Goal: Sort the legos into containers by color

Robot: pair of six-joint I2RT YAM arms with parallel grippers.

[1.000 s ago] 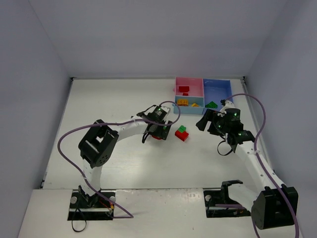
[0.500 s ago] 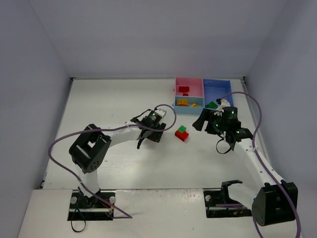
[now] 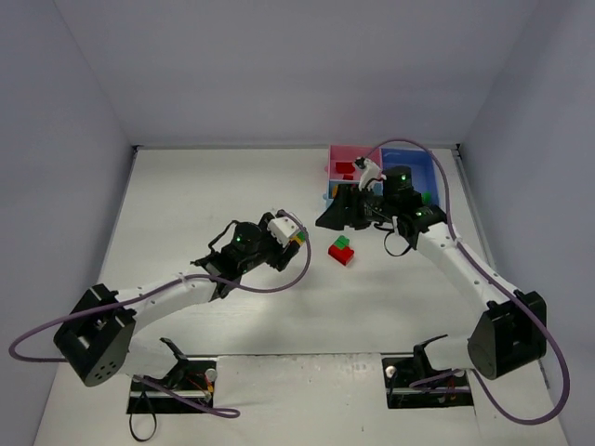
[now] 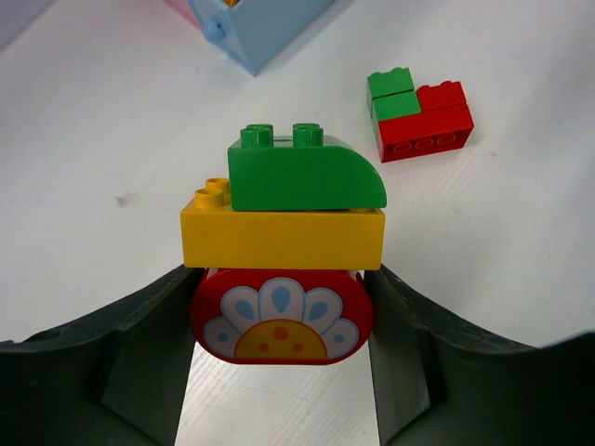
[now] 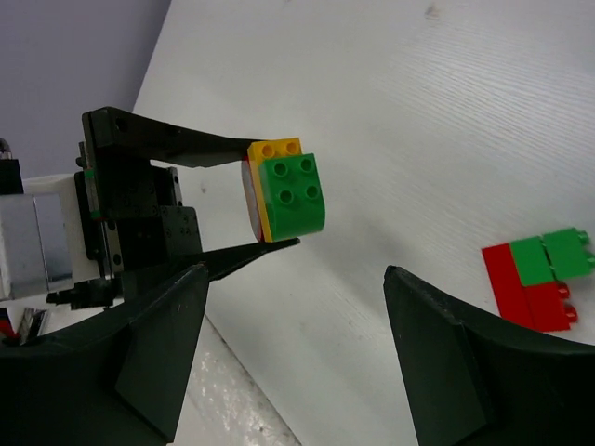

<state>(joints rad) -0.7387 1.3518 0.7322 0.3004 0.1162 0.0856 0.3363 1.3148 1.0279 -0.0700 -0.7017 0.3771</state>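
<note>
My left gripper (image 4: 281, 279) is clamped on one three-piece stack (image 4: 284, 200), green on yellow on a red flower piece, held off the table (image 3: 204, 204) just left of the single loose red-and-green clump (image 3: 341, 251). My right gripper (image 5: 293, 307) hovers just beyond that clump, fingers wide with nothing between them. Farther beyond it I count three containers: a pink tray (image 3: 358, 151), a light blue tray (image 4: 265, 32) and a medium blue tray (image 3: 418, 169).

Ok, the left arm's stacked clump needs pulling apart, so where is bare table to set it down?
Widest bare table: left of the left arm, out to the left wall. Also bare: the strip between both arms, nearer than the red-green clump. Crowded: by the trays, around the right end effector.
</note>
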